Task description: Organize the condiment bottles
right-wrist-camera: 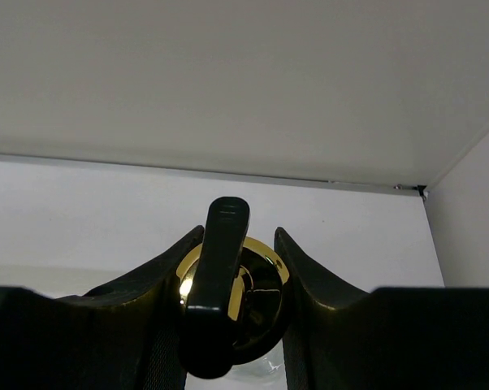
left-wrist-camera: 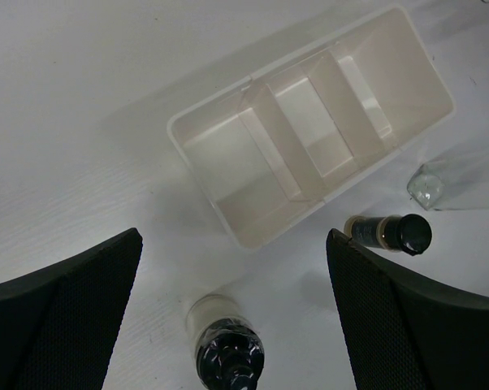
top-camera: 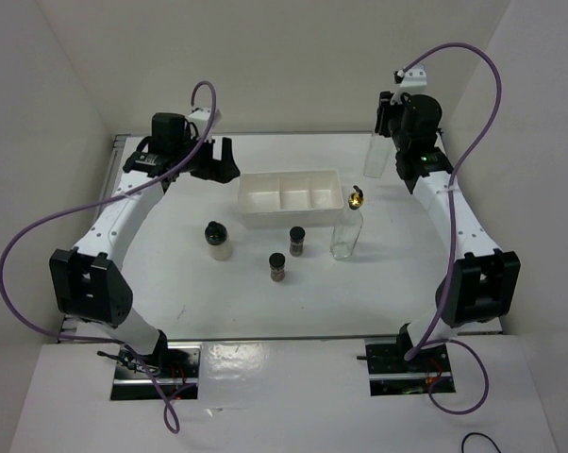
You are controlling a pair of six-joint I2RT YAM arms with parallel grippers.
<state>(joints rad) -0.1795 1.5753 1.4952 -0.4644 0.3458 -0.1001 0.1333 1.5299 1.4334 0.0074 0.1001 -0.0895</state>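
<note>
My right gripper (top-camera: 386,121) is shut on a tall clear glass bottle (top-camera: 376,157) at the far right, beside the tray. In the right wrist view the jaws (right-wrist-camera: 239,236) clamp its gold pourer top (right-wrist-camera: 265,284). A second tall glass bottle (top-camera: 346,231) stands in front of the tray's right end. A whitish black-capped jar (top-camera: 218,241) and two small dark jars (top-camera: 296,242) (top-camera: 277,267) stand in front of the tray. My left gripper (top-camera: 218,160) is open and empty, left of the tray. In its view (left-wrist-camera: 234,237) the whitish jar (left-wrist-camera: 224,341) lies below and between the fingers.
The white three-compartment tray (top-camera: 249,200) sits at the table's middle back with nothing in it; it also shows in the left wrist view (left-wrist-camera: 204,175). White walls enclose the table on the left, back and right. In the left wrist view a small dark jar (left-wrist-camera: 388,233) appears by the gripper's right finger.
</note>
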